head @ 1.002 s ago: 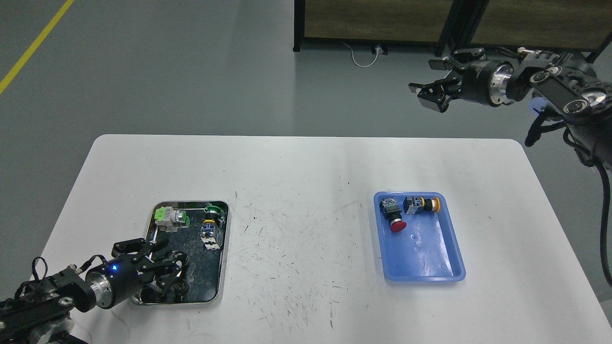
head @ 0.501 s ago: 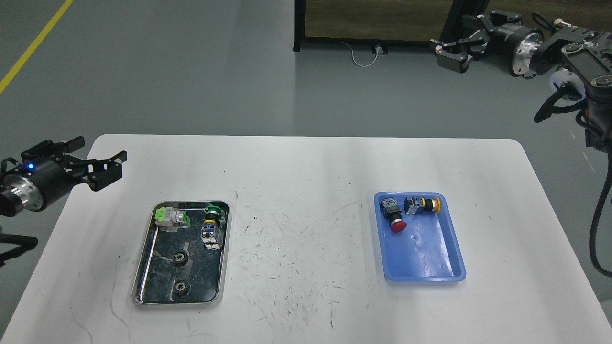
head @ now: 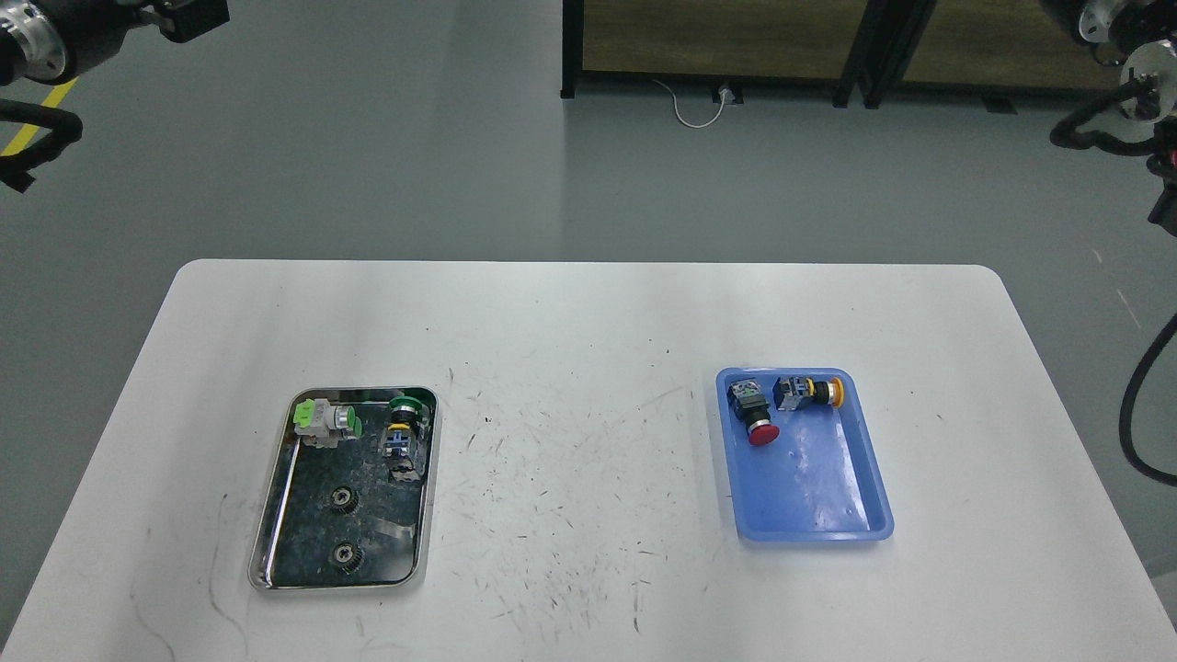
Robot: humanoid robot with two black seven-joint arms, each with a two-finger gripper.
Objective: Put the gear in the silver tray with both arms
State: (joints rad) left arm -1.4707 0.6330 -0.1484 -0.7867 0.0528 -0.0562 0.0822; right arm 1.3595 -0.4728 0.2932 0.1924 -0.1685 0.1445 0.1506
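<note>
The silver tray (head: 268, 515) lies on the left of the white table (head: 588, 313). Two small dark gears lie on its dark floor, one in the middle (head: 343, 499) and one near the front edge (head: 346, 553). Both arms are raised far off the table. Only a bit of my left gripper (head: 191, 15) shows at the top left corner, cut by the frame edge, so its jaws cannot be made out. Of the right arm, only the wrist ring (head: 1096, 20) and cables show at the top right; its gripper is out of view.
The silver tray also holds a green-and-white switch (head: 322, 421) and a green-capped push button (head: 405, 425) at its far end. A blue plastic tray (head: 828, 515) on the right holds a red push button (head: 756, 416) and a yellow-tipped one (head: 807, 392).
My left arm left the silver tray's near end, rose up and back to the top left corner, leaving a gear in the tray. The right arm also rose, its gripper leaving the view.
</note>
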